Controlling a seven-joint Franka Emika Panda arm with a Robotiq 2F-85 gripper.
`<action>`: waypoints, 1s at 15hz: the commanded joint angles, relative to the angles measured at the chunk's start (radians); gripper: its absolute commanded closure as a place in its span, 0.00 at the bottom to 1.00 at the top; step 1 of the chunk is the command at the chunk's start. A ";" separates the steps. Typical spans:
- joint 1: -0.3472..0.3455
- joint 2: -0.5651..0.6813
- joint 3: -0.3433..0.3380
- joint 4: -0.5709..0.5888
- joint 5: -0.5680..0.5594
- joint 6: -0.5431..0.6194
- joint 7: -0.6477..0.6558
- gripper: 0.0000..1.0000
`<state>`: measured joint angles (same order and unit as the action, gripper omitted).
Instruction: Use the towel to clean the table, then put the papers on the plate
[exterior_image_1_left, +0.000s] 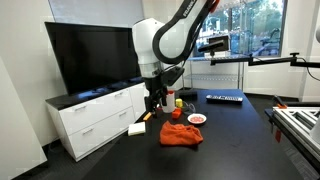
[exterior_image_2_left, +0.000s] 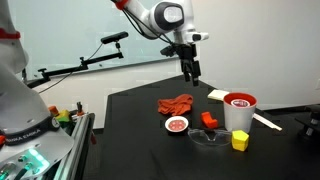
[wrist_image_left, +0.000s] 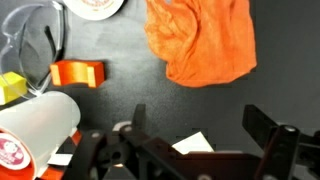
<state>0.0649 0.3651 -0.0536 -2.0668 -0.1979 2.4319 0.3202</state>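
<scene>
The orange towel (exterior_image_1_left: 181, 135) (exterior_image_2_left: 176, 104) lies crumpled on the black table (exterior_image_2_left: 130, 130); in the wrist view (wrist_image_left: 200, 40) it is at the top. A small white plate with a red pattern (exterior_image_1_left: 197, 119) (exterior_image_2_left: 177, 125) (wrist_image_left: 95, 6) sits beside the towel. A white paper (exterior_image_1_left: 137, 128) (exterior_image_2_left: 217, 95) (wrist_image_left: 195, 145) lies flat near the table edge. My gripper (exterior_image_1_left: 153, 100) (exterior_image_2_left: 189, 70) (wrist_image_left: 200, 125) hangs open and empty above the table, with the paper showing between its fingers and the towel just beyond.
A white cup with a red rim (exterior_image_2_left: 238, 110) (wrist_image_left: 35, 125), a yellow block (exterior_image_2_left: 240, 141) (wrist_image_left: 10, 88), an orange object (exterior_image_2_left: 208, 120) (wrist_image_left: 78, 73), a pair of clear safety glasses and a wooden stick (exterior_image_2_left: 266, 121) stand near the plate. A white cabinet (exterior_image_1_left: 95, 115) adjoins the table.
</scene>
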 joint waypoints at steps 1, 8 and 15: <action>0.011 0.043 -0.020 0.042 0.008 0.012 0.013 0.00; 0.006 0.131 -0.018 0.114 0.010 0.045 -0.018 0.00; -0.067 0.241 0.025 0.195 0.045 0.135 -0.283 0.00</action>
<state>0.0459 0.5829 -0.0659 -1.9274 -0.1939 2.5489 0.1640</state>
